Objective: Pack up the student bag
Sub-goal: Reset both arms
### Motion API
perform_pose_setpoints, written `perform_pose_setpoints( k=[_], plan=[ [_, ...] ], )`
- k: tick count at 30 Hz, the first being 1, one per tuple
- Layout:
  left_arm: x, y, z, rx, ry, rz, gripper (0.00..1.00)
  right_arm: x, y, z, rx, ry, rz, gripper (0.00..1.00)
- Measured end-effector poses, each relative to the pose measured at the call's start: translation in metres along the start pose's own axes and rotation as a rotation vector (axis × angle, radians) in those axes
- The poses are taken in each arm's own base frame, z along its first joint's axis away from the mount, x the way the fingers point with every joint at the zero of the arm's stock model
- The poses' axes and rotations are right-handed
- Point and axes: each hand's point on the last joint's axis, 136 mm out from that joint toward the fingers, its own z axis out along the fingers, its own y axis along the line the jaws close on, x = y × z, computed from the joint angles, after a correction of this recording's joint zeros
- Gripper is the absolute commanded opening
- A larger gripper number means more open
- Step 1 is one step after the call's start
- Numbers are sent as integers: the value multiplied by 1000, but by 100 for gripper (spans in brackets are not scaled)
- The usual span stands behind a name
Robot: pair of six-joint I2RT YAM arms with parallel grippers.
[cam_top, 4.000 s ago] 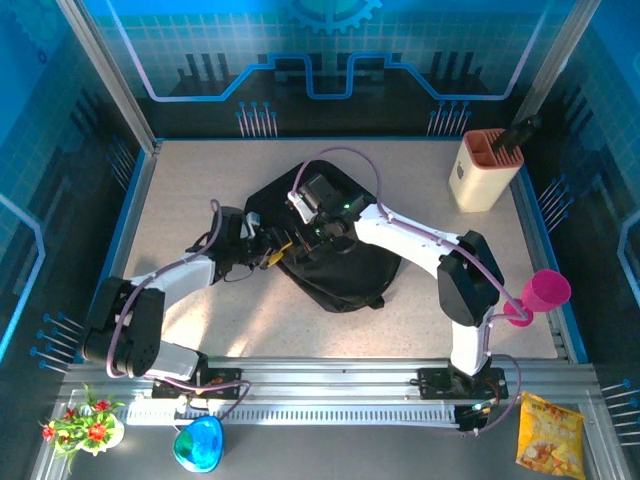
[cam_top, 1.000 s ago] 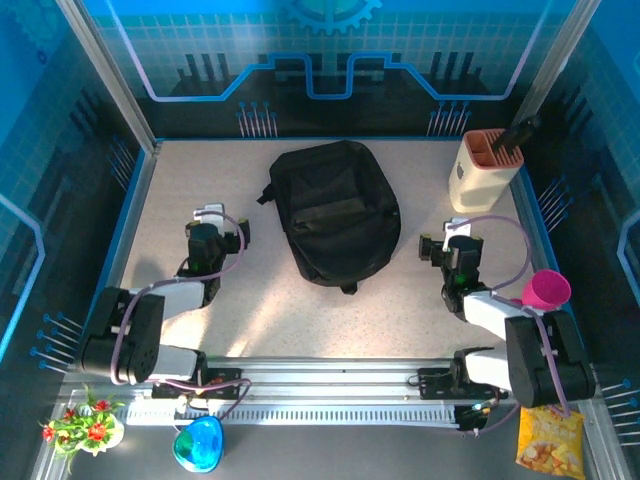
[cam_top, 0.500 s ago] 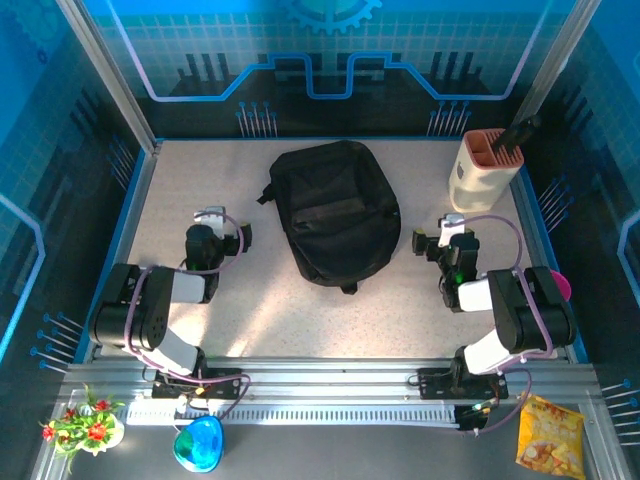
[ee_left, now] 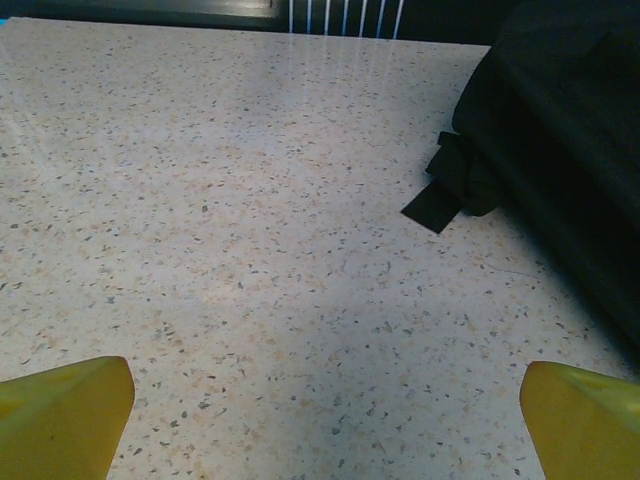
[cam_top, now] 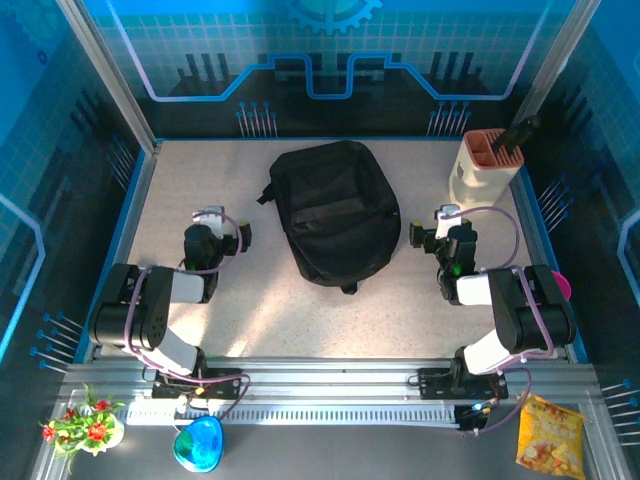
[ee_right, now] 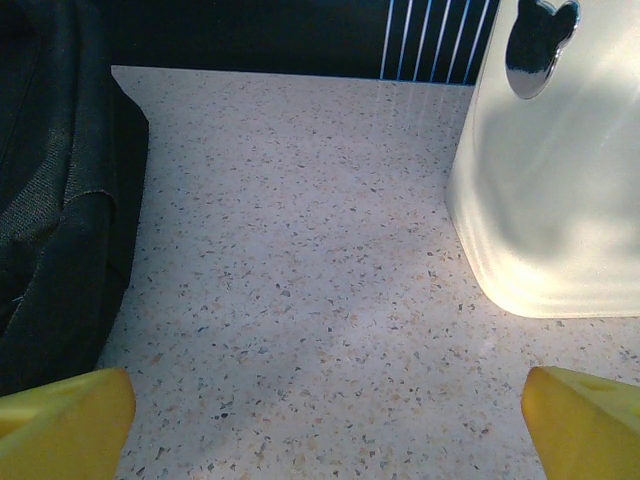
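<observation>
Bag (cam_top: 335, 210) lies flat on table (cam_top: 180, 170), centre toward 12 o'clock, left gripper (cam_top: 208, 215) at its 9 and right gripper (cam_top: 443, 222) at its 3 both wide, empty; risk: floppy fabric or loose strap (ee_left: 440, 205) snags a jaw and the bag drags.

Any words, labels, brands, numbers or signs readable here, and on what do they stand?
None can be read.
Print on the yellow snack packet: too small and blurred.
A shiny emblem on the cream holder: a shape, no letters.
The student bag: no label visible.
</observation>
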Motion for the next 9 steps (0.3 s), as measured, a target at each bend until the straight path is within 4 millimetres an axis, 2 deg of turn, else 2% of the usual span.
perform_pose_setpoints(
  k=[9],
  plan=[
    [0,-3,0,18,2,0,99,1,0,0,0,3,0,100]
  ],
)
